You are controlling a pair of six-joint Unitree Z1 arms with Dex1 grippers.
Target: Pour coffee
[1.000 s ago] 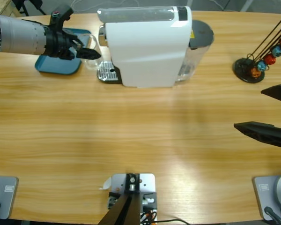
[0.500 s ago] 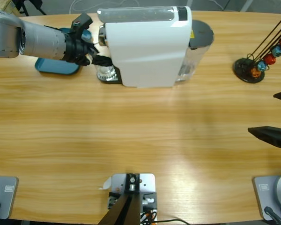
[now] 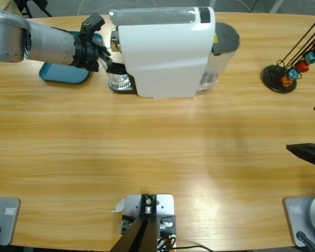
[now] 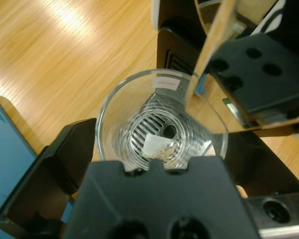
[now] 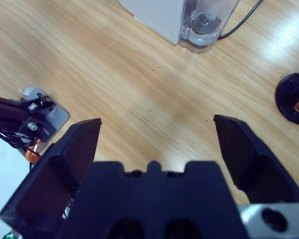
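On the drip grate [image 3: 117, 82], the left gripper [image 3: 111, 67] clasped a clear glass [image 4: 162, 122].
At three o'clock, the right gripper [image 5: 157, 132] gaped wide, empty.

No readable text anywhere; glass [image 4: 162, 119] has small white sticker at 12 o'clock on rim, print illegible.

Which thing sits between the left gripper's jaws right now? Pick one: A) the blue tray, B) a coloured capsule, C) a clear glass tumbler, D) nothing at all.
C: the left wrist view shows the clear glass tumbler between the left gripper jaws, over the coffee machine's metal drip grate.
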